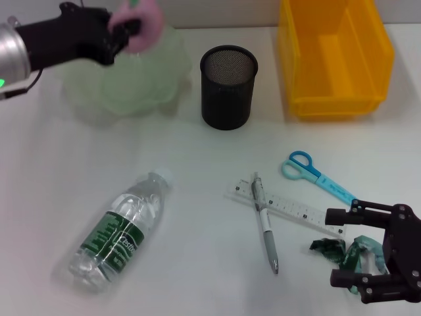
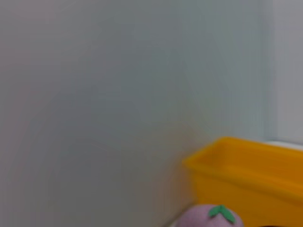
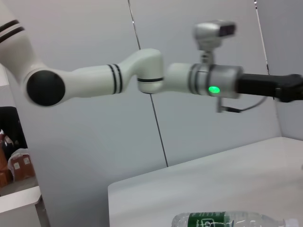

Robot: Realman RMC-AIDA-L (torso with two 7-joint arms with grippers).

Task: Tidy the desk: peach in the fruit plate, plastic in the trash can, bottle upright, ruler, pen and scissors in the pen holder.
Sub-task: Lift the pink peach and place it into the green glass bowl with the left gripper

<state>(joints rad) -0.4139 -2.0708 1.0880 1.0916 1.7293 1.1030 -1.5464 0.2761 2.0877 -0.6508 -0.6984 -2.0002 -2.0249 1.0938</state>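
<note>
pink peach in left gripper jaws over plate, right gripper jaws wide

L claw gripping peach over fruit plate (bottle lying flat)

This looks like a robotics lab or test room set up as a mock desk. A plain white tabletop stands against bare pale grey panelled walls, with no home furnishings. Past the tabletop's far edge in the right wrist view, brown cardboard boxes sit stacked in a dim storage corner.
</note>
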